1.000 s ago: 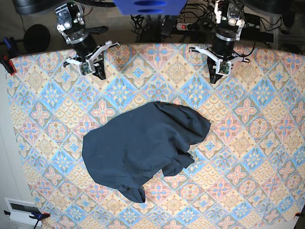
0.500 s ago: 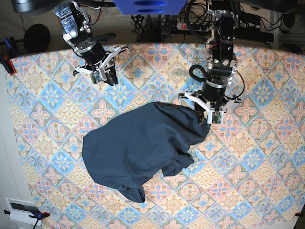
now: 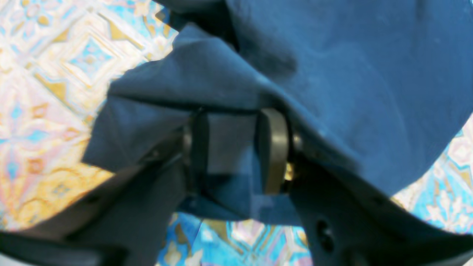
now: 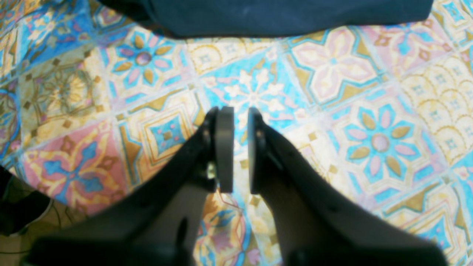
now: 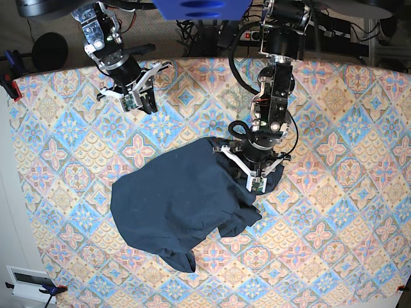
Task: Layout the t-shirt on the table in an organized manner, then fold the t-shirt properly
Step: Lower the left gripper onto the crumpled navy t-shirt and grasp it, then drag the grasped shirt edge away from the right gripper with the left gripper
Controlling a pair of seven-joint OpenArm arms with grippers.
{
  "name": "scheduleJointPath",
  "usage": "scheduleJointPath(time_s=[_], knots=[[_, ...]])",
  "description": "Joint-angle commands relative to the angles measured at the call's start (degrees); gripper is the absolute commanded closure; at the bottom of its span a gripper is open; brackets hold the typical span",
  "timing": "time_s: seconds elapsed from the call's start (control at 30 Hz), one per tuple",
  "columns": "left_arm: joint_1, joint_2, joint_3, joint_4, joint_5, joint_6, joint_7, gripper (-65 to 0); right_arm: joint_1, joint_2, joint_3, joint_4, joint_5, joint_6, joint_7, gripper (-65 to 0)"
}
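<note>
Base view shows the table (image 5: 359,212) under its tiled cloth, with the shirt (image 5: 180,205) bunched in a dark heap near the middle. The left claw (image 5: 255,183) is above the heap's edge nearest it. In the left wrist view its fingers (image 3: 273,147) stand spread, with a fold of shirt (image 3: 332,74) seen between them and more cloth draped ahead and to both sides. The right claw (image 5: 138,102) is over bare table, well apart from the shirt. In its wrist view the claw (image 4: 240,147) is narrowly parted on nothing, the shirt's edge (image 4: 288,14) ahead of it.
</note>
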Motion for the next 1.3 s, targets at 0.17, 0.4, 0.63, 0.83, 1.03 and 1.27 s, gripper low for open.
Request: scheduleJointPath(time_s=[0.17,0.4,0.63,0.83,1.03,1.27], knots=[[-4.38,0.86,-0.31,-5.01,-2.96,0.01,-1.2,-29.1,-0.11,0.39,0.38,1.13,0.18,-0.07,1.49,-6.4],[-7.81,0.86,0.05,-11.51,-9.29,0.01,-1.2,-29.1,0.06,0.39,0.47,1.13,0.18,-0.07,1.49,-6.4],[-8.6,0.42,0.05,-13.53,-10.25,-4.74,-1.2,-11.4,0.15,0.39,0.56,1.13,0.18,-0.07,1.4,-6.4],[-0.69,-5.99,-0.48,3.26,-10.52,-9.83,-1.11,0.0,0.24,0.39,1.88,1.04,0.18,-0.07,1.4,-6.4],[10.74,-13.03,-5.05,20.66,-10.69,-9.92,-1.11,0.0,1.12,0.57,2.49,1.04,0.18,-0.07,1.32,-6.4],[17.95,-14.78,-28.17,26.11,-22.39,-10.1,-0.93,0.0,1.38,0.57,2.31,1.04,0.18,-0.07,1.4,-6.4]])
